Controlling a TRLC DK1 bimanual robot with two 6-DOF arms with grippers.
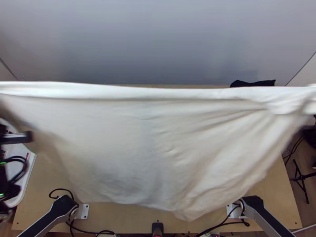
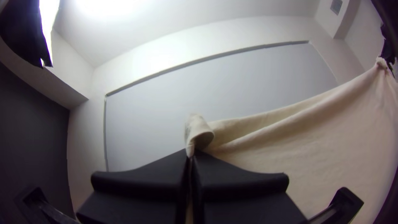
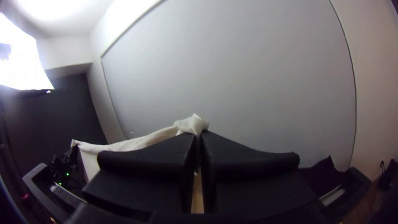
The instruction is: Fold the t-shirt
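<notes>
The off-white t-shirt (image 1: 158,146) hangs spread out above the table, its upper edge stretched nearly straight across the top view and its lower part draping toward the arms' bases. At the left edge, part of my left gripper (image 1: 17,137) shows beside the cloth. In the left wrist view, my left gripper (image 2: 190,155) is shut on one upper end of the shirt (image 2: 331,137), with a small curled flap above the fingertips. My right gripper (image 3: 198,137) pinches the other upper end in the right wrist view, where the shirt's edge (image 3: 137,143) runs off to the left gripper.
Around the hanging cloth, the wooden table (image 1: 43,177) shows at both sides and in front. A white container stands at the left, behind my left arm's cables. Dark cloth (image 1: 252,83) lies at the back right. Cables loop near both arm bases, and a black stand (image 1: 301,177) is at the right.
</notes>
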